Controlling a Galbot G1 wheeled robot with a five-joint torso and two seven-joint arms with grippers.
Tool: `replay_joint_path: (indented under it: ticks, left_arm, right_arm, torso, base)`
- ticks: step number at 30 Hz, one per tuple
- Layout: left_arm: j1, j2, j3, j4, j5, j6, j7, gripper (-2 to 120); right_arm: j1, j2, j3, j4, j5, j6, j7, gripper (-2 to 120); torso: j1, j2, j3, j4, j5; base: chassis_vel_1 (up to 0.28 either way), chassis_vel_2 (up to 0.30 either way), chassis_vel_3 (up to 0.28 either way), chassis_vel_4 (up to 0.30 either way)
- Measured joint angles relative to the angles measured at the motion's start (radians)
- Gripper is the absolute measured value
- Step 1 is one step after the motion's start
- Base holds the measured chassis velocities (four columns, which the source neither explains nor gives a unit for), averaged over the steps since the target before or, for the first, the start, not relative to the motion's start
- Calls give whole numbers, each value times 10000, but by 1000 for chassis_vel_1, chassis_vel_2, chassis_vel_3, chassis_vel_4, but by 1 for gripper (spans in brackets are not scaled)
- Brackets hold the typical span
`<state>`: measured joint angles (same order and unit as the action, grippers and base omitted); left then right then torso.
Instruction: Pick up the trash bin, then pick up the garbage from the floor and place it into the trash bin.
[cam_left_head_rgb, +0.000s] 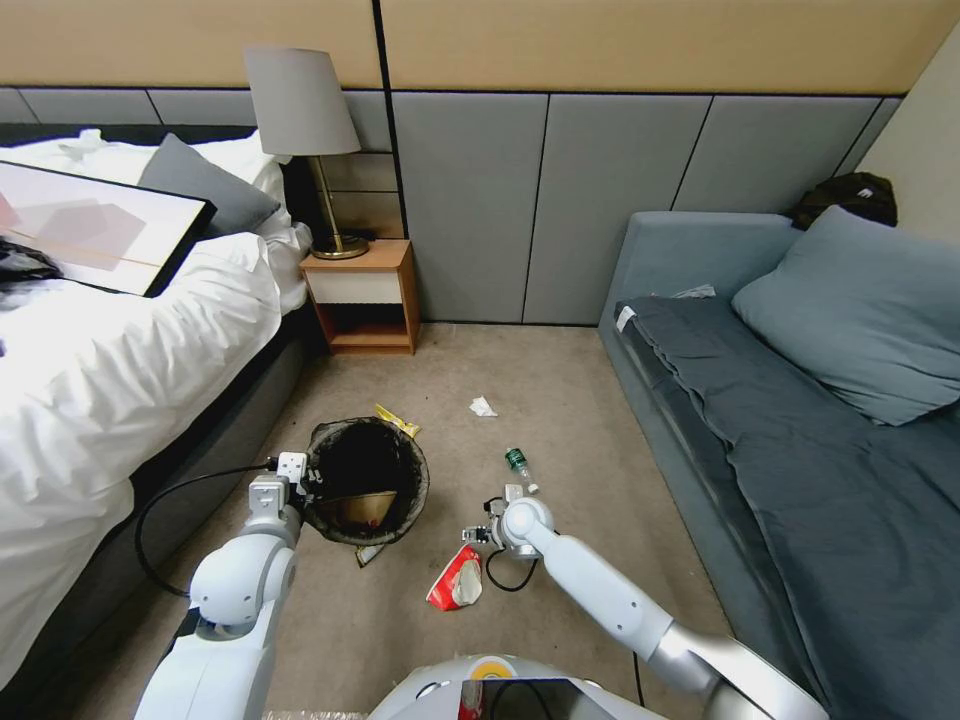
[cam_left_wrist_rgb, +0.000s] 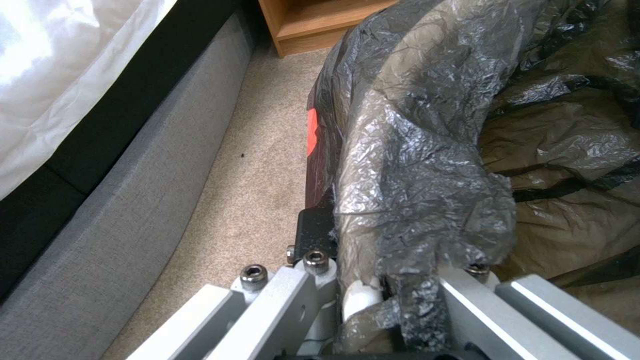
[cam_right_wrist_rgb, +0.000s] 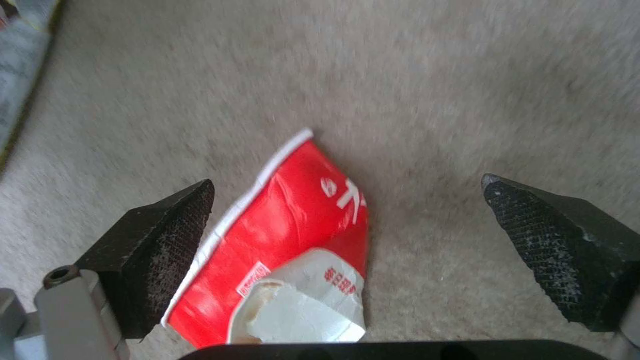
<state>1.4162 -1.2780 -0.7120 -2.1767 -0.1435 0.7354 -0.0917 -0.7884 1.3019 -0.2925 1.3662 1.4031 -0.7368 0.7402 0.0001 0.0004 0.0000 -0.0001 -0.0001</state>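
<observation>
The trash bin (cam_left_head_rgb: 366, 481), lined with a crinkled black bag (cam_left_wrist_rgb: 427, 150), is beside the bed, and my left gripper (cam_left_head_rgb: 300, 474) is shut on its near-left rim (cam_left_wrist_rgb: 393, 295). A brown paper bag (cam_left_head_rgb: 356, 510) lies inside it. My right gripper (cam_left_head_rgb: 478, 534) hangs open just above a red-and-white paper cup (cam_left_head_rgb: 455, 580) on the carpet. In the right wrist view that cup (cam_right_wrist_rgb: 287, 240) lies between the two spread black fingertips (cam_right_wrist_rgb: 167, 235), nearer to one. Other garbage on the floor: a gold wrapper (cam_left_head_rgb: 397, 420), a white tissue (cam_left_head_rgb: 482, 406), and a small green-labelled bottle (cam_left_head_rgb: 517, 462).
A bed with white bedding (cam_left_head_rgb: 110, 380) runs along the left, its grey base (cam_left_wrist_rgb: 100, 225) close to the bin. A wooden nightstand (cam_left_head_rgb: 365, 296) with a lamp stands at the back. A grey sofa (cam_left_head_rgb: 780, 420) runs along the right. Another small wrapper (cam_left_head_rgb: 368, 553) pokes out beneath the bin.
</observation>
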Motion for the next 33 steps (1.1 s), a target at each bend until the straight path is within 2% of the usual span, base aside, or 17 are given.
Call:
replay_joint_path:
  ticks: [19, 33]
  left_arm:
    - [-6, -34, -2, 75, 58, 0, 36, 1]
    - [-6, -22, 8, 113, 74, 0, 69, 1]
  right_arm:
    - [-553, 194, -241, -548, -805, 13, -609, 100]
    - [-621, 307, -632, -541, -875, 24, -595, 100]
  torso:
    - [-1, 0, -1, 0, 0]
    - [0, 0, -1, -2, -2]
  base:
    - [0, 0, 0, 0]
    - [0, 0, 0, 0]
